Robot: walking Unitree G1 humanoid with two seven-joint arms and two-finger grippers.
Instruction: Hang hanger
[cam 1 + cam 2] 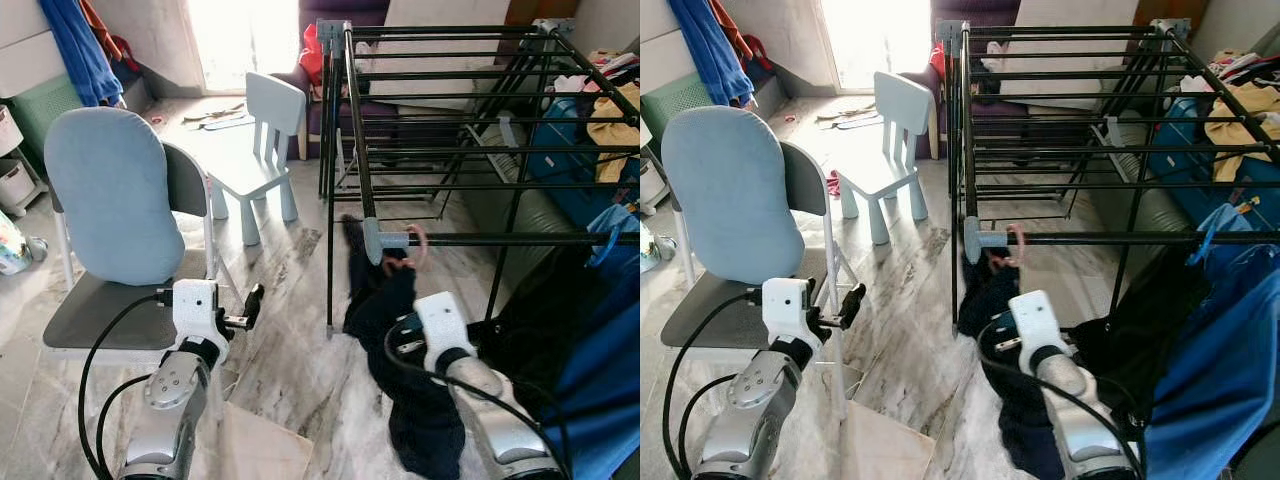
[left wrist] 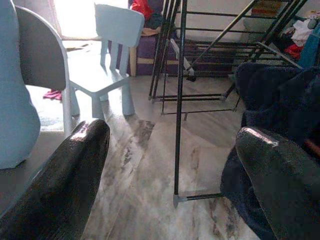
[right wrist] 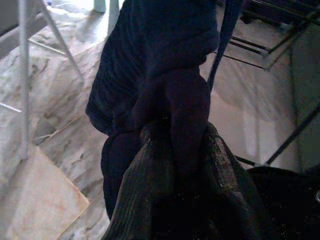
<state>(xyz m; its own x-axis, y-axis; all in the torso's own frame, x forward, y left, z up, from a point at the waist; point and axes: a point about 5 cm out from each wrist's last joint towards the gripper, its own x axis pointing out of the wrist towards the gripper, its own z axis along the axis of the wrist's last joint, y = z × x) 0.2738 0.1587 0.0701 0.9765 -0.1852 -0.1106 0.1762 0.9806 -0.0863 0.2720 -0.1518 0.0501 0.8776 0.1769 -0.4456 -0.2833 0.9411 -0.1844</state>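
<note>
While the pink hook of the hanger point(image 1: 414, 240) sat over the near rail of the drying rack point(image 1: 350, 120), just beside the grey corner joint point(image 1: 374, 240), the dark navy garment point(image 1: 385, 300) on it drooped from the rail down toward the marble floor point(image 1: 290, 340). The right gripper point(image 1: 405, 335) was low under the rail, buried in that cloth, and the right wrist view showed its fingers clamped on bunched fabric. Whether the hook had fully seated on the rail could not be told from either eye view.

The main risk, as I judged it, was the release. If the right gripper had pulled away with fabric snagged between its fingers, it would likely have dragged the hook back off the rail and dropped the garment. A sideways tug could also have slid the hook against the joint and tipped the hanger.

The left gripper point(image 1: 250, 305) was held out over the floor beside the grey chair point(image 1: 110, 310), its 2 fingers spread wide with nothing between them, well apart from the rack, so it posed little hazard. Other clothes already hung at the rack's right end point(image 1: 615, 235), near the arm.
</note>
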